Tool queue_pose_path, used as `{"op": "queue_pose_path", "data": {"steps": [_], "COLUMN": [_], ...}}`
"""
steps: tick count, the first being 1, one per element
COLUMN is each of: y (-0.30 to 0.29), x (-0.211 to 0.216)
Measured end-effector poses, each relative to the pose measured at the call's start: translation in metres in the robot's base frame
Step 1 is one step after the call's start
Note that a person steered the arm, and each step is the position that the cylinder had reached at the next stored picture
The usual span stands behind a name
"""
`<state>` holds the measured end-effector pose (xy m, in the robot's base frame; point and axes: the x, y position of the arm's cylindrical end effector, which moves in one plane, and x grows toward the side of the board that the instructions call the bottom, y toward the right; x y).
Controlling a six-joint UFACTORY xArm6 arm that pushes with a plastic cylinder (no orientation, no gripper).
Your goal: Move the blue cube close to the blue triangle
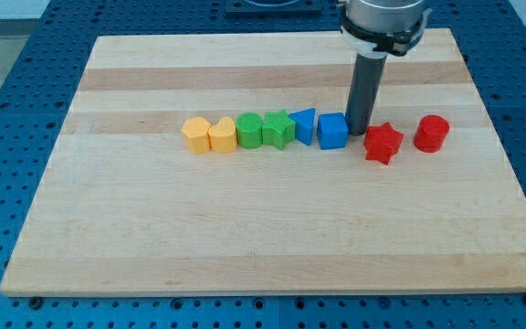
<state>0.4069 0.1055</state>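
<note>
1. Arm enters at the view's top, right of centre; the rod hangs vertical down to the board (pixel 153 228).
2. My tip (pixel 358 135) is bare, holding nothing. It sits just right of the blue cube (pixel 332 131), touching or nearly so, with the red star (pixel 383 143) just to its lower right.
3. Blue cube is mid-frame, just right of the blue triangle (pixel 304 125); can't tell if there is a gap.
4. Row left of the triangle: green star (pixel 278 129), green block (pixel 249 131), two yellow blocks (pixel 208 135).
5. Red cylinder (pixel 432 132) is far right, apart from the star.
</note>
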Motion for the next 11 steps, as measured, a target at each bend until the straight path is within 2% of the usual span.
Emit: {"op": "queue_pose_path", "data": {"steps": [1,3,6,7,8,10,11], "y": [0.009,0.066,0.107,0.137,0.15,0.135,0.115], "x": [-0.004,-0.016,-0.027,-0.019,0.009,0.072,0.08]}}
